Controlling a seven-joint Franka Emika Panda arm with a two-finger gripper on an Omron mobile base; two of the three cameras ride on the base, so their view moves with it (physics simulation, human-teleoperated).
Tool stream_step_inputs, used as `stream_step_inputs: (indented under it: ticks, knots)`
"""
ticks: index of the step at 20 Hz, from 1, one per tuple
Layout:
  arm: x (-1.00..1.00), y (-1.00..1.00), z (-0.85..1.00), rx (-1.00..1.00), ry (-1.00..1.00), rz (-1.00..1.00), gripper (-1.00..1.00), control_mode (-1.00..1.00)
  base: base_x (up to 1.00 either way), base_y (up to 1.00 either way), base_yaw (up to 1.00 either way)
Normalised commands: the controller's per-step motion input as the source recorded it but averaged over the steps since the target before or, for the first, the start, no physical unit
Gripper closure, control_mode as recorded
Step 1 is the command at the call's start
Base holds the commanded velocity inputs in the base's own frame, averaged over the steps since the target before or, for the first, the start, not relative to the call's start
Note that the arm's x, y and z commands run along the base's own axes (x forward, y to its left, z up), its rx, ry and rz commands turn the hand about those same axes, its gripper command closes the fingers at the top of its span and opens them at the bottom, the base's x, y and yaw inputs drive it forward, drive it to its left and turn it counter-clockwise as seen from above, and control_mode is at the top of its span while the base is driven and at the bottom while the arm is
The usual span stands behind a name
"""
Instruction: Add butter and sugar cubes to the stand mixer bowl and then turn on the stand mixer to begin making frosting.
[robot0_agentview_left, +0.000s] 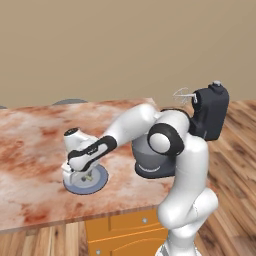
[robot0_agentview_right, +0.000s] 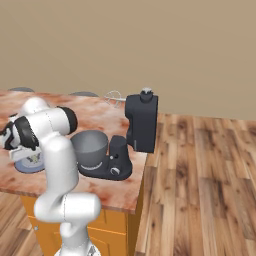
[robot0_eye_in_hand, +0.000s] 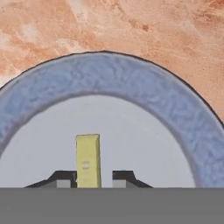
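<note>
**Gripper down on the plate, jaws flanking the butter**

Gripper (robot0_eye_in_hand: 90, 178) sits low over the plate (robot0_eye_in_hand: 131, 83), and I see its fingertips (robot0_eye_in_hand: 63, 177) on either side of the butter (robot0_eye_in_hand: 88, 159), narrow but not visibly pinching, so I can't tell whether I have a grip. I judge the squeeze needs finishing squarely across the stick before any lift. Butter runs straight ahead from between the tips; the bowl (robot0_agentview_right: 90, 145) and mixer (robot0_agentview_right: 141, 122) stand well off to the side.

Blue-grey plate (robot0_agentview_left: 98, 184) sat on marble-look reddish counter (robot0_agentview_left: 35, 145), near its front edge. Orange cabinet drawers (robot0_agentview_left: 131, 222) showed below the counter. Wood floor (robot0_agentview_right: 200, 170) ran beside; beige wall (robot0_agentview_right: 150, 45) stood behind.
</note>
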Motion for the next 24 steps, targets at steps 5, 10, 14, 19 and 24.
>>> stream_step_inputs:
  ticks: [5, 10, 14, 19, 24]
  knots:
    - [-0.51, 0.21, -0.06, -0.01, 0.0, 0.07, 1.0, -1.0, 0.0, 0.0, 0.0]
    - [-0.46, 0.04, -0.04, 0.0, -0.02, 0.05, 1.0, -1.0, 0.0, 0.0, 0.0]
    - [-0.39, -0.06, 0.38, 0.02, -0.22, 0.0, 1.0, -1.0, 0.0, 0.0, 0.0]
    - [-0.19, -0.5, 0.65, 0.13, -0.14, -0.02, 1.0, -1.0, 0.0, 0.0, 0.0]
    - [-0.35, -0.98, 0.5, 0.21, -0.01, -0.01, 1.0, -1.0, 0.0, 0.0, 0.0]
